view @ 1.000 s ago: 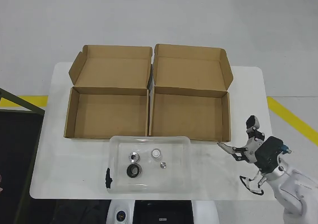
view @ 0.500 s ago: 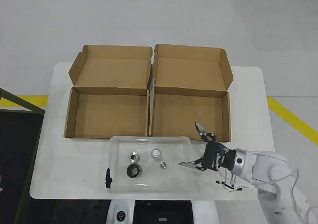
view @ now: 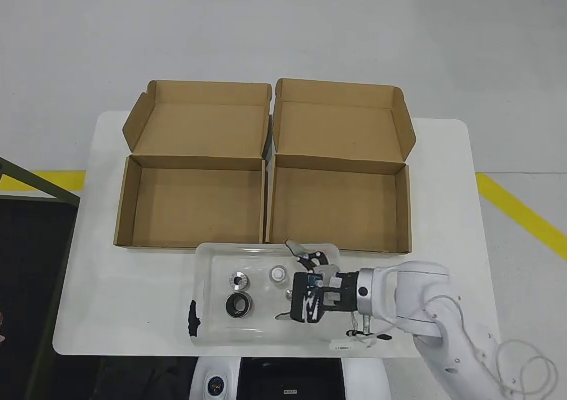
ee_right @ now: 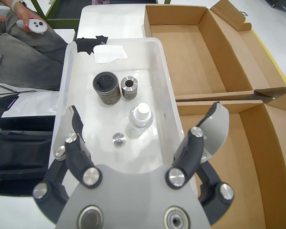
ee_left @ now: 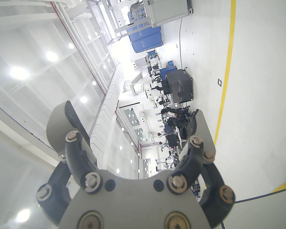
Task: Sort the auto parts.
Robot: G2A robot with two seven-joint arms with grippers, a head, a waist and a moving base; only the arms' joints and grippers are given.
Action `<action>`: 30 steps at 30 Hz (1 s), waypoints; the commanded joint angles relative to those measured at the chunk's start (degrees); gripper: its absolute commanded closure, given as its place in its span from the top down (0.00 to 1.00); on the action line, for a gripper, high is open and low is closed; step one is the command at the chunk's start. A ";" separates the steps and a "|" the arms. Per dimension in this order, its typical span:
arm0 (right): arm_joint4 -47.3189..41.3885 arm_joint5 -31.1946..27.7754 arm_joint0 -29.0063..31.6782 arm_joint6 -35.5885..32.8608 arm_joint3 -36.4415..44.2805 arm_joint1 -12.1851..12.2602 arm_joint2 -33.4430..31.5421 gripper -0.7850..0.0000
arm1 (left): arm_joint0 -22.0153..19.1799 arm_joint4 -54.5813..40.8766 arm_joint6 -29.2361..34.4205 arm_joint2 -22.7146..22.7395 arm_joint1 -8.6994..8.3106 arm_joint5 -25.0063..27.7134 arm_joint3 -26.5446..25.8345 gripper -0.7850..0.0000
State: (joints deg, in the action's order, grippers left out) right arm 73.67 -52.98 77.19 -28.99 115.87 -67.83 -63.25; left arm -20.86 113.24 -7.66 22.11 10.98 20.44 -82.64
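Robot-side edge of the tabletop (view: 443, 150): a clear bin (view: 333, 250) sits midway along it, holding the auto parts.
Far half of the tabletop: two open cardboard boxes stand side by side just beyond the bin, the left box (view: 195, 205) and the right box (view: 338, 208). Both have bare floors.
Parts toward the bin's left end: a dark bearing sleeve (view: 238, 304) and a steel bushing (view: 237, 281) stand upright, just beside each other.
Parts nearer the bin's middle: a white bottle (view: 279, 272) stands with a low silver stud (view: 290, 294) just beside it.
Right gripper (ee_right: 145, 111): it hangs over the bin's right half, fingers spread wide and empty, aimed along the bin at the parts.
Left gripper (ee_left: 132, 114): also spread and empty, it points up into the room, away from the table.
Step in hand: to my eye this is the first pick, since nothing is sorted yet.
Doing it well: straddle one part only and drop straight down. Keep the fingers off the bin walls and close low.
Risk: the stud and bottle stand close together, so a wide approach could knock the bottle over.
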 commanded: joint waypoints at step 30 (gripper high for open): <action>1.49 6.59 -5.60 0.45 -11.02 0.02 7.52 0.55 | 0.00 0.00 0.00 0.00 0.00 0.00 0.00 1.00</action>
State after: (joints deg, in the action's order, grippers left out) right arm 74.80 -46.82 71.62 -28.74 104.91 -67.82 -55.72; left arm -20.86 113.24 -7.66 22.11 10.98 20.44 -82.64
